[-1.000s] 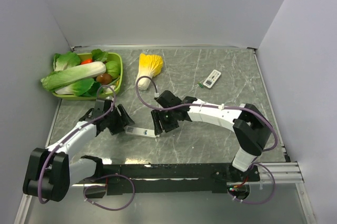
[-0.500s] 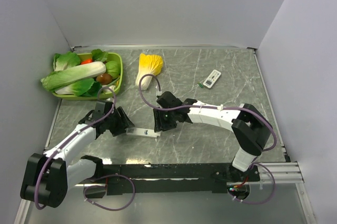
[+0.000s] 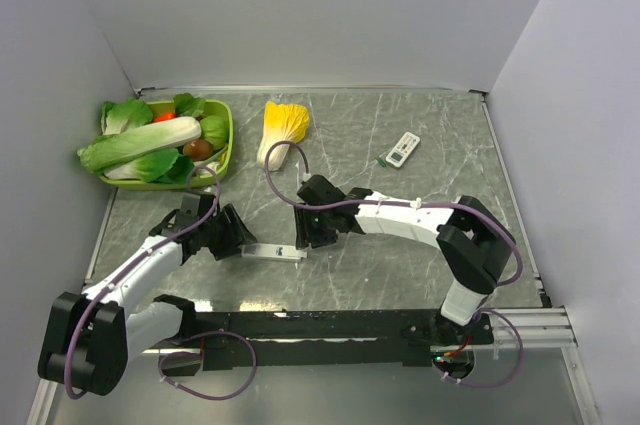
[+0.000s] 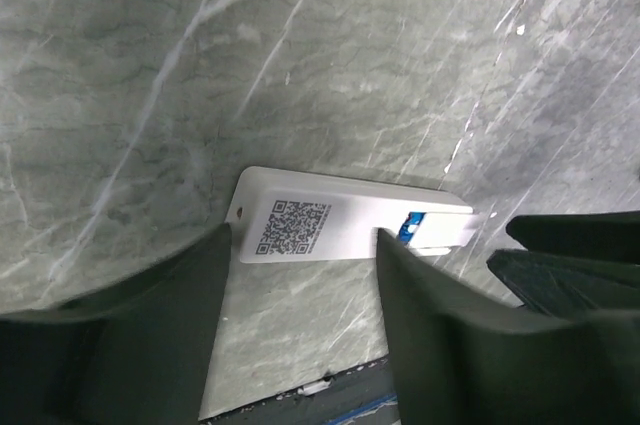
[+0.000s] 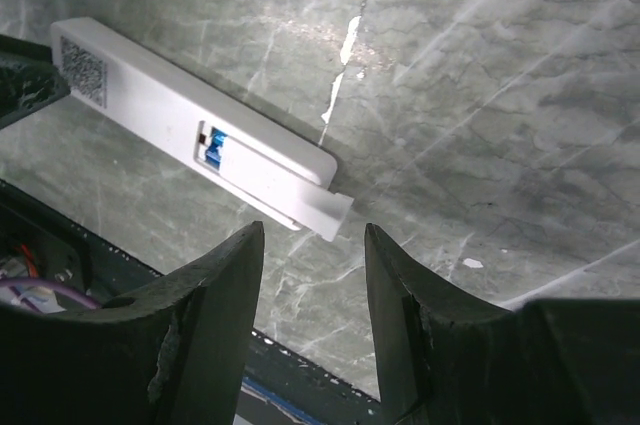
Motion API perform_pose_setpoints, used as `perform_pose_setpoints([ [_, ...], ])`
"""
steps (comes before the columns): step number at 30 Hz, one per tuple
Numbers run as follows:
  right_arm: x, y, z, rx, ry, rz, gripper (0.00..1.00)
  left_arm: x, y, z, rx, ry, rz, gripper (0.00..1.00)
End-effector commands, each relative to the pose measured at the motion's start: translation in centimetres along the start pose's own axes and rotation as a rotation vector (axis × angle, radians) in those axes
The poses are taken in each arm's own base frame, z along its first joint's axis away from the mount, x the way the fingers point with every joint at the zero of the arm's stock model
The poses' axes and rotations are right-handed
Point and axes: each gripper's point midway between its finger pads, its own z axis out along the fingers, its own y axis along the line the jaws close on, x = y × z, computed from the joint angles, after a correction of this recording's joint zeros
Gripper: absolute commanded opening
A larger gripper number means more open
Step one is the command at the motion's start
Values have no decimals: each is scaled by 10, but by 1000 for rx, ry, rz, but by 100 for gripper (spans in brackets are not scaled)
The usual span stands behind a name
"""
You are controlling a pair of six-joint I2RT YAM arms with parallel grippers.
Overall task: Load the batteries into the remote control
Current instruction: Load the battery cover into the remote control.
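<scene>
A white remote control [image 3: 272, 252] lies face down between my two grippers, near the table's front. Its back carries a QR code [image 4: 294, 228]. The battery cover [image 5: 310, 207] is slid partway off the end, and a blue battery [image 5: 210, 148] shows in the exposed compartment. My left gripper [image 4: 305, 237] is open, its fingertips either side of the QR-code end. My right gripper [image 5: 312, 235] is open too, with the cover's tip just beyond its fingertips and nothing between them. In the top view the left gripper [image 3: 238, 237] and right gripper [image 3: 312, 233] flank the remote.
A second white remote [image 3: 402, 149] lies at the back right with a small green thing [image 3: 382, 160] beside it. A green tray [image 3: 226, 145] of toy vegetables stands at the back left. A yellow cabbage [image 3: 281, 128] lies next to it. The black base rail [image 3: 330, 323] runs along the near edge.
Both grippers have narrowed and edged closer to the remote's two ends. The remote has barely shifted.
</scene>
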Motion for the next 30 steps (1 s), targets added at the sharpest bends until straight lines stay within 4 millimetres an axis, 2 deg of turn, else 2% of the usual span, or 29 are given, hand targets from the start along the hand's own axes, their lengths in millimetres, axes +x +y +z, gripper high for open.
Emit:
perform_pose_setpoints([
  [1, 1, -6, 5, 32, -11, 34, 53, -5, -13, -7, 34, -8, 41, 70],
  [3, -2, -4, 1, 22, -30, 37, 53, -9, -17, -12, 26, -17, 69, 76],
  [6, -5, -4, -7, 17, -48, 34, 54, -17, -23, -21, -6, -51, 116, 78],
  [9, -9, -3, -13, -22, -74, 62, 55, -24, -32, -29, -24, -80, 159, 77],
  [10, -4, -5, -15, -49, -60, 75, 55, -24, -35, -29, -33, -84, 183, 76],
  [11, -7, -8, -16, -64, -68, 108, 55, -26, -44, -32, -25, -92, 200, 76],
  [12, -11, -4, -17, -95, -89, 120, 55, -25, -45, -32, -36, -86, 216, 75],
  [13, -6, -7, -19, -118, -81, 131, 55, -18, -49, -28, -43, -61, 246, 75],
  [14, -7, -6, -20, -140, -90, 149, 55, -20, -55, -30, -46, -68, 267, 75],
  [15, -14, -4, -22, -176, -112, 163, 54, -17, -57, -29, -57, -58, 284, 75],
  [16, -10, -7, -21, -192, -109, 177, 54, -8, -60, -25, -68, -31, 318, 75],
  [18, -11, -7, -23, -237, -110, 206, 54, -9, -69, -25, -79, -37, 359, 74],
  [19, -13, -6, -24, -262, -132, 207, 54, 3, -70, -21, -95, 7, 393, 74],
  [20, -11, -6, -24, -279, -122, 217, 54, 0, -74, -20, -107, -8, 414, 73],
  [22, -13, -8, -23, -307, -135, 233, 53, 12, -74, -14, -145, 28, 460, 73],
  [27, -12, -4, -22, -388, -126, 254, 51, 19, -81, -8, -178, 42, 519, 72],
  [30, -11, -6, -20, -411, -123, 270, 49, 30, -77, 0, -216, 79, 562, 71],
])
